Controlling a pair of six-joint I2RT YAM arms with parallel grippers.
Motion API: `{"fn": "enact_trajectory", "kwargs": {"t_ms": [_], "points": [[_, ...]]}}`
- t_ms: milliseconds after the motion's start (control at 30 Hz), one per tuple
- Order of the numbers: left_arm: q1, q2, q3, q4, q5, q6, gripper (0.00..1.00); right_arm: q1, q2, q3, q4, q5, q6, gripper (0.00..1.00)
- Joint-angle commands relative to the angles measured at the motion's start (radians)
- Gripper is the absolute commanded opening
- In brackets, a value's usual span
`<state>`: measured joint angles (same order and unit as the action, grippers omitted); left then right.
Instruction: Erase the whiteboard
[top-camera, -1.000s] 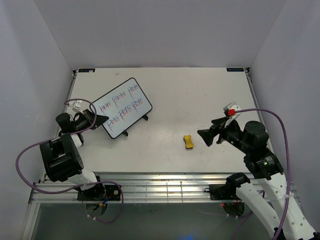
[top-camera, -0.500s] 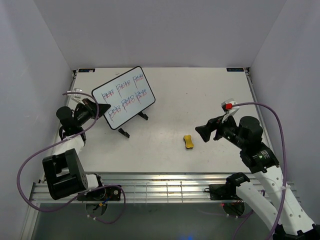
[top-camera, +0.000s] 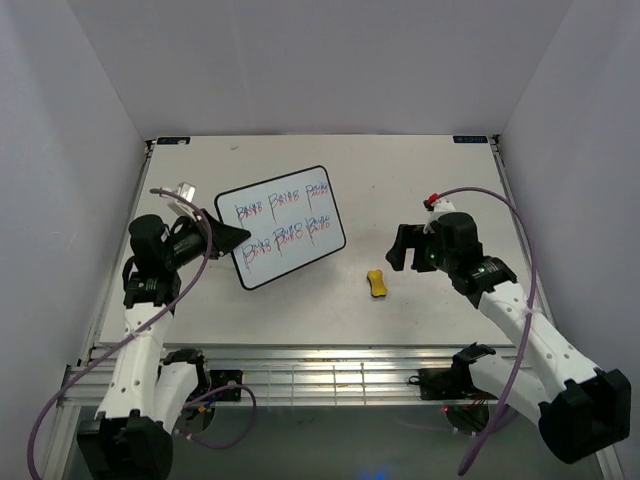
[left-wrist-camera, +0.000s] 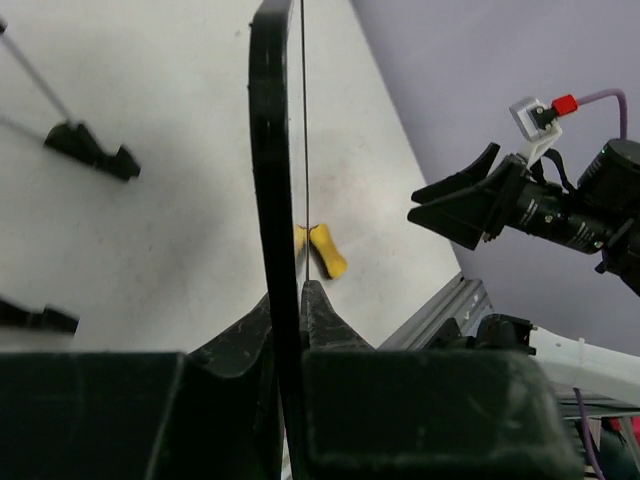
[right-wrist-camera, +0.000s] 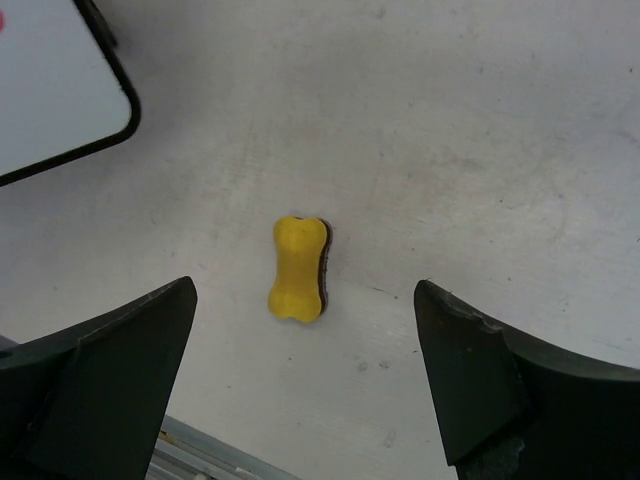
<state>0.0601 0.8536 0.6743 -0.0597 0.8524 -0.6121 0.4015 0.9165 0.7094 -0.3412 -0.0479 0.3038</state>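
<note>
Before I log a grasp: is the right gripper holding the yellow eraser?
No, the right gripper is open, its fingers well apart from the eraser lying on the table.

The whiteboard (top-camera: 283, 225) shines glossy inside its smooth black plastic frame (left-wrist-camera: 270, 150); the yellow eraser (right-wrist-camera: 297, 267) looks matt, the table (top-camera: 420, 180) scuffed and dull.

Eraser (top-camera: 376, 283): yellow, bone-shaped, with a dark layer along one long side, visible in the right wrist view (right-wrist-camera: 297, 268). It lies on the worktop (top-camera: 420, 190), right of centre in the near half, and touches nothing else.

Worktop: white, matte, lightly scuffed.

Enclosure walls (top-camera: 320, 60): plain, pale, on three sides.

Aluminium rail (top-camera: 330, 375): slotted, along the near edge of the worktop.
</note>
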Motion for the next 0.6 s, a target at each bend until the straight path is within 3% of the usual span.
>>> {"fn": "enact_trajectory", "kwargs": {"t_ms": [0, 133, 267, 567], "points": [[0.001, -0.17, 0.027, -0.359, -0.128, 0.099, 0.0, 0.013, 0.125, 0.035, -0.018, 0.037, -0.012, 0.91], [-0.005, -0.292, 0.047, -0.538, -0.135, 0.089, 0.0, 0.1, 0.299, 0.093, -0.035, 0.104, 0.009, 0.81], [-0.008, -0.301, 0.054, -0.647, -0.084, 0.075, 0.0, 0.21, 0.429, 0.183, -0.074, 0.195, 0.034, 0.77], [-0.026, -0.33, -0.019, -0.689, -0.003, 0.072, 0.0, 0.27, 0.567, 0.223, -0.081, 0.23, 0.024, 0.67]]}}
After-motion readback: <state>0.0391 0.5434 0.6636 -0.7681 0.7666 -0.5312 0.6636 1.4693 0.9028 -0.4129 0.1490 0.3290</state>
